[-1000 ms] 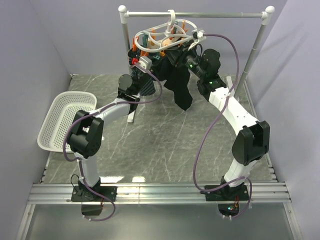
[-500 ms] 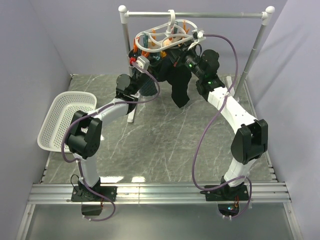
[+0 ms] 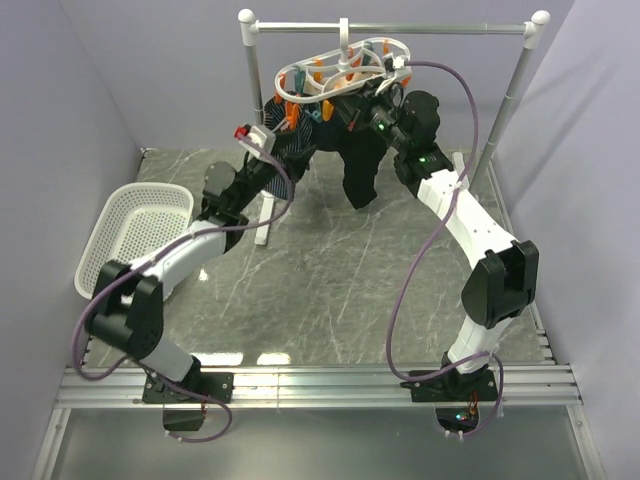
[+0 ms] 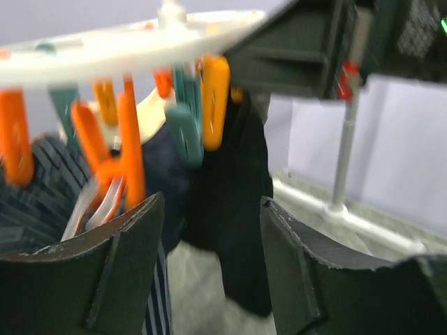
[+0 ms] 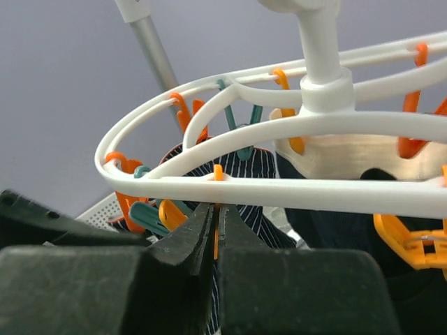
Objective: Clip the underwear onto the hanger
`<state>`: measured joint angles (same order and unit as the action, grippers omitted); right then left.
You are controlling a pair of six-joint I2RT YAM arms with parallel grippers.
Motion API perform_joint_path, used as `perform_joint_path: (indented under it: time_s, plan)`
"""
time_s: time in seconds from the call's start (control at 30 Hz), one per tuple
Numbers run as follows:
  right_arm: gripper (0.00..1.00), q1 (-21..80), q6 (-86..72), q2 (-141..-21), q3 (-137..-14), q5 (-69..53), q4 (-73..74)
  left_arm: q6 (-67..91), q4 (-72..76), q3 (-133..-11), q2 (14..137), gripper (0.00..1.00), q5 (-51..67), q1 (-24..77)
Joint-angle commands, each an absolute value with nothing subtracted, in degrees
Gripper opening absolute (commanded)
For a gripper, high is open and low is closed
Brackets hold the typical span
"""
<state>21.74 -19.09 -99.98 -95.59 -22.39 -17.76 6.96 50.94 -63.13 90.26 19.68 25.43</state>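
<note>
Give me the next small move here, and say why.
Probably draw the right gripper back and slightly down from the hanger. The underwear hangs below the pegs, the left gripper stands open with nothing between its fingers, and the right gripper is shut just under the ring with no cloth visible in it. Backing off would show whether a peg alone bears the cloth.

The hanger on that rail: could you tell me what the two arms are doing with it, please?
Both arms are up at the white hanger, which hangs on the metal rail. The black underwear dangles below the hanger; whether it is clipped is unclear. The right gripper is shut just under the hanger's ring. The left gripper is open and empty, facing the pegs and a striped garment.
</note>
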Motion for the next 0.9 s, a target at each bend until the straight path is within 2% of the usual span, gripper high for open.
perform_joint_path:
  time_s: [0.0, 0.1, 0.23, 0.57, 0.87]
  plan:
    - [0.00, 22.4, -17.1, -98.3, -100.6, -21.6, -13.6, 7.6, 45.0, -58.4, 83.8, 0.61, 21.9, 25.4]
    - [0.00, 22.3, -17.6, -98.4, -102.2, -22.5, -10.7, 7.7, 44.3, -55.7, 80.3, 0.57, 24.7, 25.8]
    - [0.00, 22.6, -18.3, -99.4, -104.8, -23.3, -6.4, 7.9, 45.4, -58.0, 80.7, 0.53, 25.0, 27.9]
    - [0.00, 22.9, -17.8, -100.4, -108.9, -23.4, -0.4, 8.3, 51.3, -67.2, 88.9, 0.56, 19.2, 30.7]
    - [0.00, 22.9, -18.0, -99.6, -108.5, -23.9, -0.5, 4.0, 49.3, -75.0, 95.7, 0.57, 15.2, 31.1]
